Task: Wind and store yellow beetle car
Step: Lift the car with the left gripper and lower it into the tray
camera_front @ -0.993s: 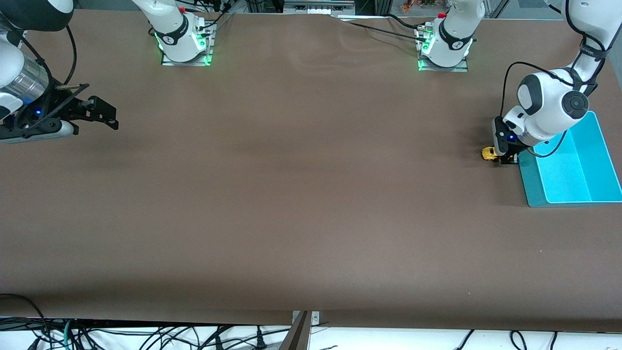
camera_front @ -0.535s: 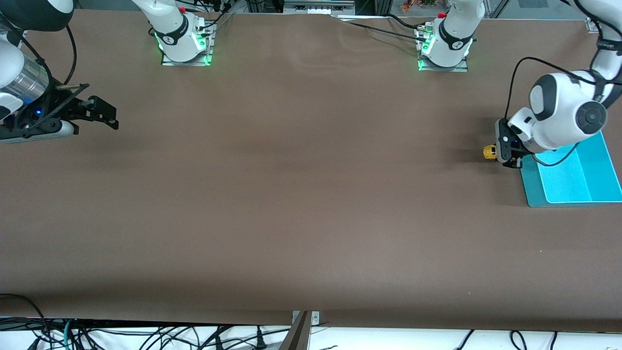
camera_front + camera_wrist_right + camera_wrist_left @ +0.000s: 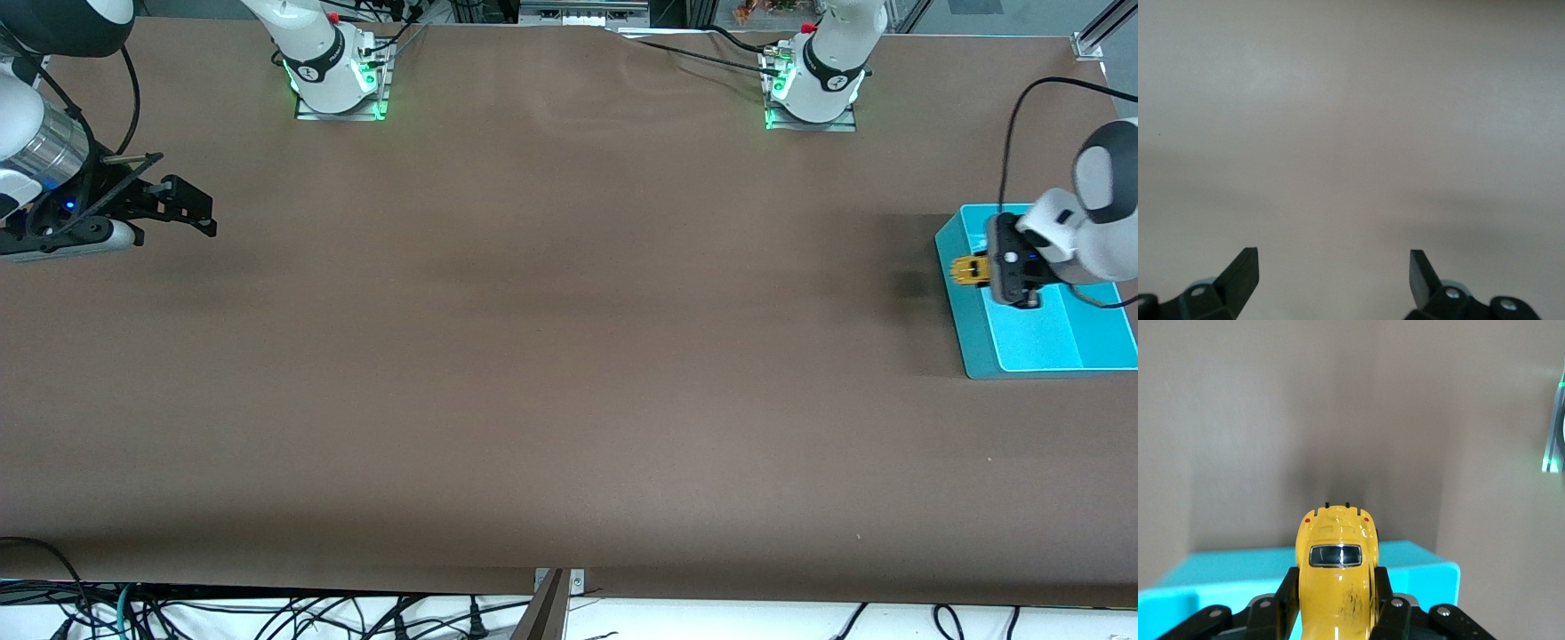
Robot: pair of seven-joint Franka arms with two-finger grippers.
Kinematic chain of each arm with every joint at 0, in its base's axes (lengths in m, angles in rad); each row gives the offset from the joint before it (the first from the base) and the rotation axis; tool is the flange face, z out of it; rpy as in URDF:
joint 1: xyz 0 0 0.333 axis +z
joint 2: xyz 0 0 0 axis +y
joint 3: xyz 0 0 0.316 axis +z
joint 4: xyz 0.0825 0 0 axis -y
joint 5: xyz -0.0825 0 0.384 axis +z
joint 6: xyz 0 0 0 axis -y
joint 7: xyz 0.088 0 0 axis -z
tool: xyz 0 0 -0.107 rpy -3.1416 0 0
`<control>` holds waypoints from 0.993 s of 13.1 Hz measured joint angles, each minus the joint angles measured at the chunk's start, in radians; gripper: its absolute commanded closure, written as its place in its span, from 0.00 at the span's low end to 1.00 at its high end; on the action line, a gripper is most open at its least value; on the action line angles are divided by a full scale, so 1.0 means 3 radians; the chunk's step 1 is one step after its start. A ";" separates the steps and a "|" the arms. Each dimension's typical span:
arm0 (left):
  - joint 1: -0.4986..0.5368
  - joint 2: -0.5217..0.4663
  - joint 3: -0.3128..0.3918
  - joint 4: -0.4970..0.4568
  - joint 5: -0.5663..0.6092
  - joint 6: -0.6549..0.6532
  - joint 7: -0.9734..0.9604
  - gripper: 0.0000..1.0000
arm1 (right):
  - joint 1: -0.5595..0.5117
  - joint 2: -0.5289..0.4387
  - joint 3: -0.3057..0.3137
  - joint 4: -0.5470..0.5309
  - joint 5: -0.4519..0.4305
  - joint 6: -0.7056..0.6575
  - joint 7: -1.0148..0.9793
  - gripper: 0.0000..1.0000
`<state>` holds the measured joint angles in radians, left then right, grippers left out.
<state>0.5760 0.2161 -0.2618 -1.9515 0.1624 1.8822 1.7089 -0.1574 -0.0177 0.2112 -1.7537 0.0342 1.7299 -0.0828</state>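
Storage step in hand, by your pictures. Left tool (image 3: 989, 269) is clamped on the car (image 3: 967, 270), one finger on each flank of the yellow body, as the left wrist view shows plainly (image 3: 1336, 577). You hold the car in the air over the bin (image 3: 978, 356), at the rim that faces the middle of the tabletop (image 3: 533, 356); part of the car seems to overhang that rim, so the carry is judged not quite finished.

Right tool (image 3: 182, 209) hangs high over the tabletop at the right arm's end, fingers (image 3: 1241, 270) wide apart and nothing between them; that arm waits.

Whether the winding is done cannot be told from these views.

Next move, as a judgement: bring the left tool farther over the bin's open floor so the whole car clears the wall, lower it, then part the fingers. Watch for two things: a release too near the rim could drop the car back onto the tabletop, and a wound car set down on its wheels may run against the bin wall.
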 measured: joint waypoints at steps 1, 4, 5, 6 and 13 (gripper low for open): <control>0.0201 0.0074 0.0012 0.0033 0.0010 0.0016 0.0180 0.69 | 0.0000 0.0000 0.0000 0.0000 0.0000 -0.0001 0.0000 0.00; 0.0700 0.0448 0.0032 0.0057 0.0105 0.0439 0.0720 0.67 | 0.0000 0.0000 -0.0001 0.0000 0.0000 -0.0003 0.0000 0.00; 0.0832 0.0612 0.0033 0.0053 0.0108 0.0613 0.0838 0.61 | 0.0000 0.0000 -0.0001 0.0000 0.0000 -0.0003 0.0000 0.00; 0.0926 0.0757 0.0031 0.0055 0.0108 0.0756 0.0941 0.51 | 0.0000 0.0000 -0.0001 0.0000 0.0000 -0.0003 0.0000 0.00; 0.0947 0.0889 -0.0118 0.0171 0.0108 0.0714 0.0907 0.00 | 0.0000 0.0001 -0.0001 0.0001 0.0000 -0.0004 0.0000 0.00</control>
<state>0.8601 0.4828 -0.2972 -1.9001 0.1947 2.0964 1.9810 -0.1574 -0.0175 0.2108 -1.7535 0.0340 1.7287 -0.0828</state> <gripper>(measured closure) 0.057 0.000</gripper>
